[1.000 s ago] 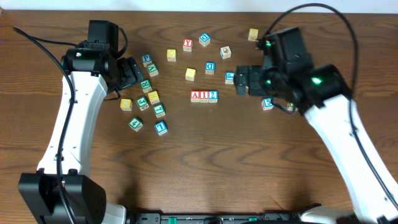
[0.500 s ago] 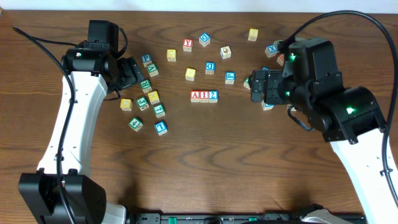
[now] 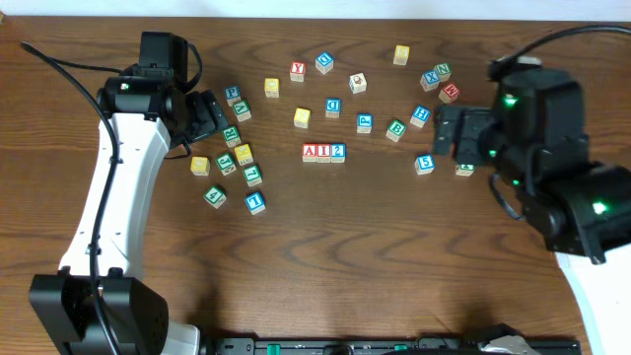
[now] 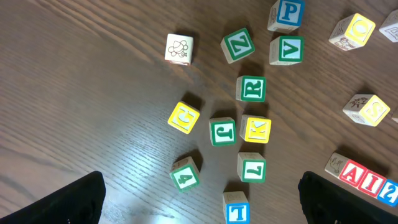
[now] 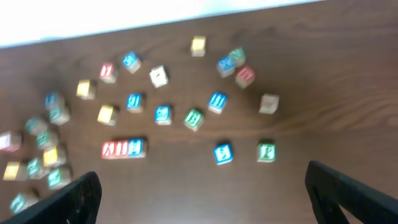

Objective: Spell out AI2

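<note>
The A (image 3: 310,152), I (image 3: 323,152) and 2 (image 3: 338,151) cubes lie touching in a row that reads AI2 near the middle of the table (image 3: 325,247), apart from both grippers. The left arm (image 3: 113,197) runs from the near-left corner toward the far edge and bends right, the left gripper (image 3: 209,116) spread open and empty above loose cubes (image 3: 237,158) on the left side. The right arm (image 3: 582,207) rises from the near-right corner and bends left by the right edge, the right gripper (image 3: 449,133) likewise parted, holding nothing.
</note>
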